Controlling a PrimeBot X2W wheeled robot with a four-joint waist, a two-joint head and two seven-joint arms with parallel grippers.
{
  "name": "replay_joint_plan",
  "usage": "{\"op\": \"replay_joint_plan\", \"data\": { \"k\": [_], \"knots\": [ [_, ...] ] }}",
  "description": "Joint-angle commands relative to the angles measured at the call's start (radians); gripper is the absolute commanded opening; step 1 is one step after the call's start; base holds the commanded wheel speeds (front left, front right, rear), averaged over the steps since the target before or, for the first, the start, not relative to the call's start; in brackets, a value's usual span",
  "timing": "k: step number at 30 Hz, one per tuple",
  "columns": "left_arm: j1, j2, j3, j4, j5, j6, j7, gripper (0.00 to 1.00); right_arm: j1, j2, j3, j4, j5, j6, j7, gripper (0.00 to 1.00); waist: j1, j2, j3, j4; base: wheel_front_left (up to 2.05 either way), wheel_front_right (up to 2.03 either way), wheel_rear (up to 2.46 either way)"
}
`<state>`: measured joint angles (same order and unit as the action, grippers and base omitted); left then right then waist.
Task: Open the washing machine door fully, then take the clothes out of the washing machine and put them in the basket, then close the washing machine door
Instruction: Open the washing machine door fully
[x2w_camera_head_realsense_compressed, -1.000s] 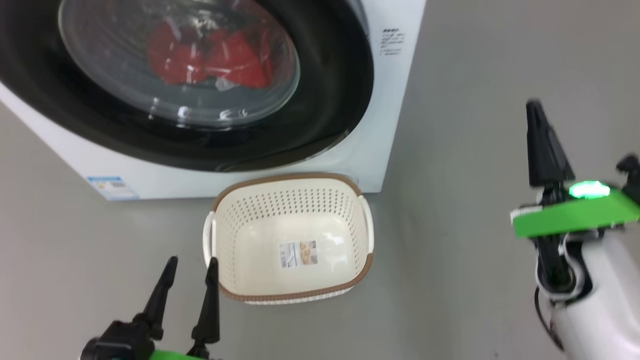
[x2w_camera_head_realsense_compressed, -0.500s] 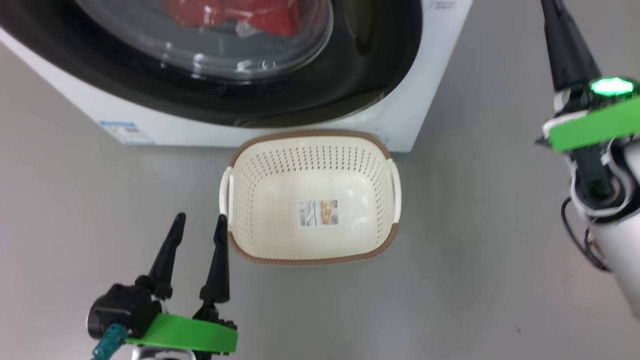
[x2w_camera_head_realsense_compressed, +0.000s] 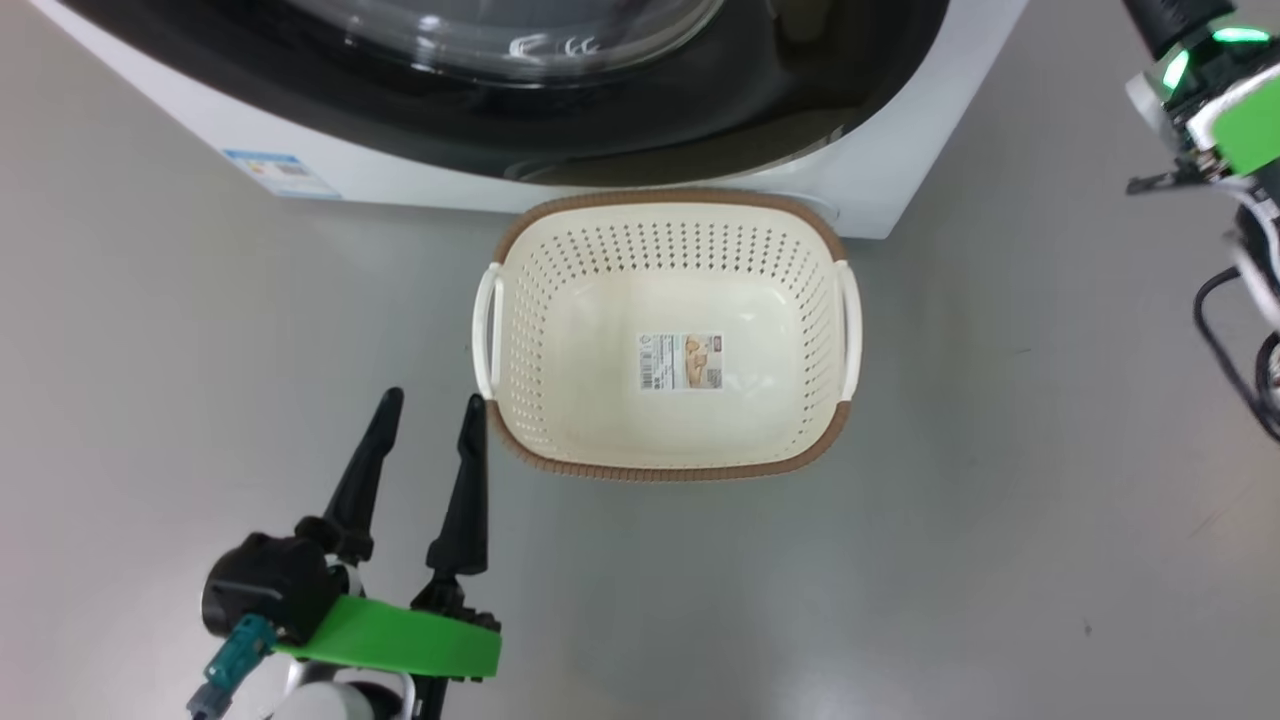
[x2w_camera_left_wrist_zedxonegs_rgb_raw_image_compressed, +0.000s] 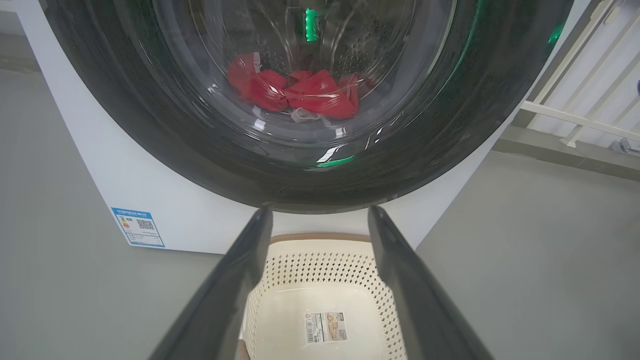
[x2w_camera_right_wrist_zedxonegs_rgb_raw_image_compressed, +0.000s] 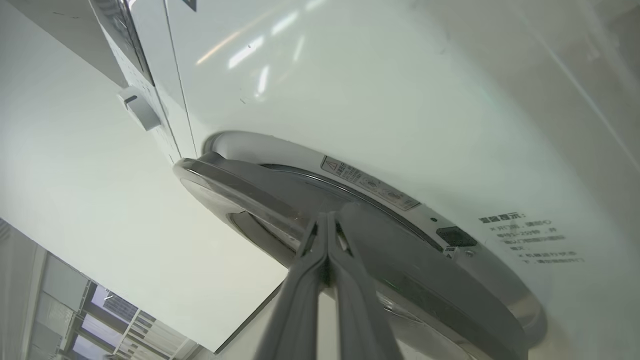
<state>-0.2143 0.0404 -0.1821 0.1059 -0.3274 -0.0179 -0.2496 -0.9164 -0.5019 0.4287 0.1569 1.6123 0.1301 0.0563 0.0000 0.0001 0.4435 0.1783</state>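
One washing machine (x2w_camera_head_realsense_compressed: 890, 185) stands on the grey floor (x2w_camera_head_realsense_compressed: 1000, 520), with its one round washing machine door (x2w_camera_left_wrist_zedxonegs_rgb_raw_image_compressed: 150, 130) standing ajar. Behind the glass sits a single heap of red clothes (x2w_camera_left_wrist_zedxonegs_rgb_raw_image_compressed: 300, 95) at the bottom of the drum; how many garments make it up cannot be told. One basket (x2w_camera_head_realsense_compressed: 660, 470) stands empty on the floor just in front of the machine's base, with two white side handles and one sticker (x2w_camera_head_realsense_compressed: 680, 361) on its bottom. The sticker shows a barcode and a small picture, its print too small to read.

A blue label (x2w_camera_left_wrist_zedxonegs_rgb_raw_image_compressed: 137, 226) with a QR code sits at the machine's lower front corner. In the right wrist view a strip with a warning triangle (x2w_camera_right_wrist_zedxonegs_rgb_raw_image_compressed: 370, 184) follows the door recess, and a block of small printed lines (x2w_camera_right_wrist_zedxonegs_rgb_raw_image_compressed: 530, 240) lies beside it — none of it legible.

The left gripper (x2w_camera_head_realsense_compressed: 433, 400) hovers over the floor with its two fingers spread and nothing between them, one tip just beside the basket's near corner. The right gripper (x2w_camera_right_wrist_zedxonegs_rgb_raw_image_compressed: 327, 220) has its two fingers clenched together on nothing, tips at the door's edge — whether they touch it cannot be told.
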Motion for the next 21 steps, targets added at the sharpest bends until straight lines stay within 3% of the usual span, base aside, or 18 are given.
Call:
{"op": "replay_joint_plan", "data": {
  "k": [1, 9, 21],
  "knots": [
    [-0.029, 0.01, 0.024, -0.021, -0.006, 0.006, -0.012, 1.0, -0.017, -0.006, -0.017, -0.022, 0.038, 0.001, 0.039, 0.0, 0.0, -0.0001, 0.023, 0.019, 0.0, 0.0, 0.0],
    [-0.044, 0.01, 0.011, -0.017, -0.015, 0.004, -0.012, 1.0, -0.055, 0.003, -0.11, 0.034, 0.152, 0.001, 0.244, 0.0, 0.0, -0.0001, 0.049, 0.042, 0.0, 0.0, 0.0],
    [-0.054, 0.01, -0.005, -0.015, -0.026, 0.003, -0.012, 1.0, -0.118, 0.056, -0.176, 0.176, 0.196, 0.001, 0.442, 0.0, 0.0, -0.0001, 0.081, 0.054, 0.0, 0.0, 0.0]
  ]
}}
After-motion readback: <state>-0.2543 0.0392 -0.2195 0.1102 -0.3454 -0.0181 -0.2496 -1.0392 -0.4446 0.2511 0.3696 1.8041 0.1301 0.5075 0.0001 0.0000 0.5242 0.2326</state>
